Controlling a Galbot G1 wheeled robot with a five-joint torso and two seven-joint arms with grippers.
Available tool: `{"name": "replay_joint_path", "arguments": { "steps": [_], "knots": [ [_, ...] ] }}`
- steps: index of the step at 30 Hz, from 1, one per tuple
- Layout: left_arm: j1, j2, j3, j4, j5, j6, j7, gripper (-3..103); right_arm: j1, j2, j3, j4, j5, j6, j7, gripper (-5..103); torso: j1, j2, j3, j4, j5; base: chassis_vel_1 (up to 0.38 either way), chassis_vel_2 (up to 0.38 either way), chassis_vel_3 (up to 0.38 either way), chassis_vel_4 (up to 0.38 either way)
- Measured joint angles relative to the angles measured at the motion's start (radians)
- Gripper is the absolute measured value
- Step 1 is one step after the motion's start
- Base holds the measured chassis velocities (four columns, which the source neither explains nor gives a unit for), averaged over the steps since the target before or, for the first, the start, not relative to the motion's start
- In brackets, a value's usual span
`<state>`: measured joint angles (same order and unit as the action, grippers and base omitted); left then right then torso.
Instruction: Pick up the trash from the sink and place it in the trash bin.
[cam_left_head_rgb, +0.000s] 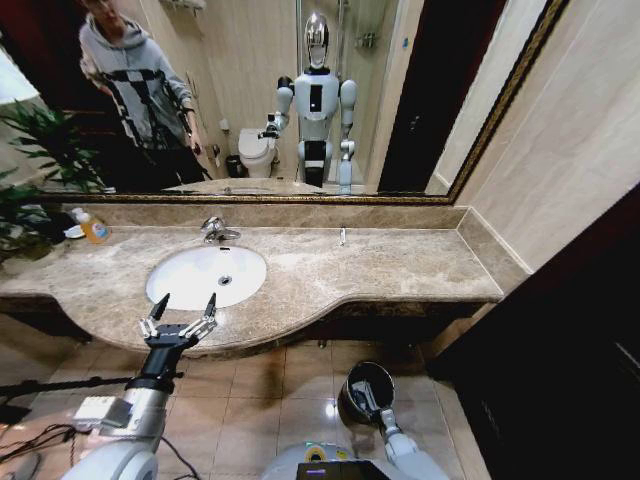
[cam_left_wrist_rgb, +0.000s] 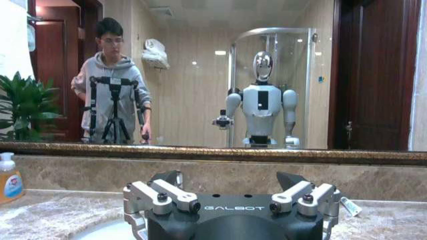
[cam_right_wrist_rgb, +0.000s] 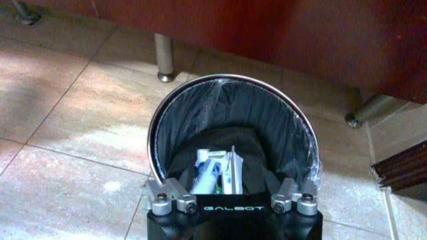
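Observation:
The white oval sink (cam_left_head_rgb: 190, 282) shows bare white around its drain. My left gripper (cam_left_head_rgb: 184, 304) hovers over the counter's front edge just before the basin, open and holding nothing; in the left wrist view it (cam_left_wrist_rgb: 229, 180) faces the mirror. The dark round trash bin (cam_left_head_rgb: 350, 385) stands on the floor below the counter. My right gripper (cam_left_head_rgb: 366, 396) is at its mouth, fingers spread. Inside the bin (cam_right_wrist_rgb: 200, 107) lies trash (cam_right_wrist_rgb: 215, 172): white tubes with blue marks and a flat white packet, just ahead of the right gripper (cam_right_wrist_rgb: 223, 176).
A small white tube (cam_left_head_rgb: 342, 236) (cam_left_wrist_rgb: 349, 205) lies on the marble counter (cam_left_head_rgb: 400, 270) right of the chrome faucet (cam_left_head_rgb: 214, 230). The orange soap bottle (cam_left_head_rgb: 93, 228) stands far left beside a plant (cam_left_head_rgb: 30, 170). Silvery cabinet legs (cam_right_wrist_rgb: 163, 57) stand behind the bin.

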<state>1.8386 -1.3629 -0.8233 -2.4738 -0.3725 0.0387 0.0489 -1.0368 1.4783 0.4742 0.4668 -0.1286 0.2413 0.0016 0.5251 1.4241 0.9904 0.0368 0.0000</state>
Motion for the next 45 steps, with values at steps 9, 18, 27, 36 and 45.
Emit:
{"name": "replay_joint_path", "arguments": {
  "steps": [9, 18, 27, 36, 45],
  "knots": [
    [0.0, 0.0, 0.0, 0.0, 0.0, 0.0, 0.0, 100, -0.03, 0.001, 0.002, 0.033, 0.007, -0.001, 0.0, 100, 0.0, 0.0, 0.0, 0.0, 0.0, 0.0, 0.0, 0.0, 0.0],
    [0.0, 0.0, 0.0, 0.0, 0.0, 0.0, 0.0, 100, -0.168, -0.028, 0.026, 0.328, 0.197, -0.064, 0.016, 100, 0.0, 0.0, 0.0, 0.0001, 0.0, 0.0, 0.0, 0.0, 0.0],
    [0.0, 0.0, 0.0, 0.0, 0.0, 0.0, 0.0, 100, -0.39, -0.034, 0.133, 0.83, 0.184, -0.105, 0.06, 100, 0.0, 0.0, 0.0, -0.0006, 0.0003, 0.0, 0.0, 0.0, 0.0],
    [0.0, 0.0, 0.0, 0.0, 0.0, 0.0, 0.0, 100, -0.632, -0.004, 0.155, 1.422, 0.212, -0.241, 0.095, 100, 0.0, 0.0, 0.0, -0.0001, 0.0, 0.0, 0.0, 0.0, 0.0],
    [0.0, 0.0, 0.0, 0.0, 0.0, 0.0, 0.0, 100, -0.73, 0.009, 0.171, 1.678, 0.232, -0.29, 0.103, 100, 0.0, 0.0, 0.0, -0.0001, -0.0001, 0.0, 0.0, 0.0, 0.0]
  ]
}}
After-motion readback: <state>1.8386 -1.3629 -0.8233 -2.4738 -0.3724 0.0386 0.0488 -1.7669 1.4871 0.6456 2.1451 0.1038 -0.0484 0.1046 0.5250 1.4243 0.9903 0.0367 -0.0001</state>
